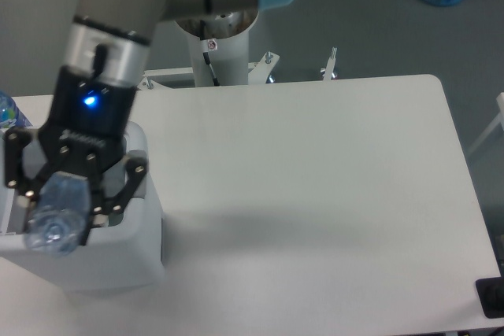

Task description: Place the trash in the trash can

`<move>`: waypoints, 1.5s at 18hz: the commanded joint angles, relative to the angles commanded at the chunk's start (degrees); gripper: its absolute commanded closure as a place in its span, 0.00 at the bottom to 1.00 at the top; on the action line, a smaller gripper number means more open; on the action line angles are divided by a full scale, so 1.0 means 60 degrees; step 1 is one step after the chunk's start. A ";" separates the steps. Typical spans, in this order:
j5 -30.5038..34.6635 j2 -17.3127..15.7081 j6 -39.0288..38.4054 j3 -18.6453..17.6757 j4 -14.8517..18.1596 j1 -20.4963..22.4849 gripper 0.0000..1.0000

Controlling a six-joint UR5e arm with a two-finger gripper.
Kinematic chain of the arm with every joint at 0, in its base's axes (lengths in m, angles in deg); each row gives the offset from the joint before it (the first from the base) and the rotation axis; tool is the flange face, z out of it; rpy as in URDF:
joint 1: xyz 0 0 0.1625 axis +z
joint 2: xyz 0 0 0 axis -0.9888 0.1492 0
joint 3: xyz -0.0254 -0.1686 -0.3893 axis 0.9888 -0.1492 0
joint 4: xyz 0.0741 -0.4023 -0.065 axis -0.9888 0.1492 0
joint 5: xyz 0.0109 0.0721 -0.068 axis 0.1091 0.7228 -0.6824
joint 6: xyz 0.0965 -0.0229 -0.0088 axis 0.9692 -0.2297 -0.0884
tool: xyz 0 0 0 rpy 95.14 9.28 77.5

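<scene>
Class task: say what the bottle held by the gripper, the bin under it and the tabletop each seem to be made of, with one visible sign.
Clear bottle held in the black two-finger gripper: thin transparent plastic, see-through with glints.
White boxy bin: probably moulded plastic, smooth with rounded corners.
White tabletop: smooth, matte; perhaps laminate, uncertain.
</scene>
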 joint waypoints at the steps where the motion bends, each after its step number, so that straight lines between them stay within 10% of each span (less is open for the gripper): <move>1: -0.0015 -0.0015 0.0015 -0.0059 0.0015 -0.0044 0.42; 4: 0.0000 -0.0015 0.0496 -0.0162 0.0015 -0.0045 0.01; 13: 0.0365 -0.0351 0.0601 -0.0162 0.0044 0.0466 0.00; 19: 0.2721 -0.0513 0.0922 -0.0176 0.0161 0.0849 0.00; 27: 0.4364 -0.1259 0.4447 -0.0820 0.1843 0.1888 0.00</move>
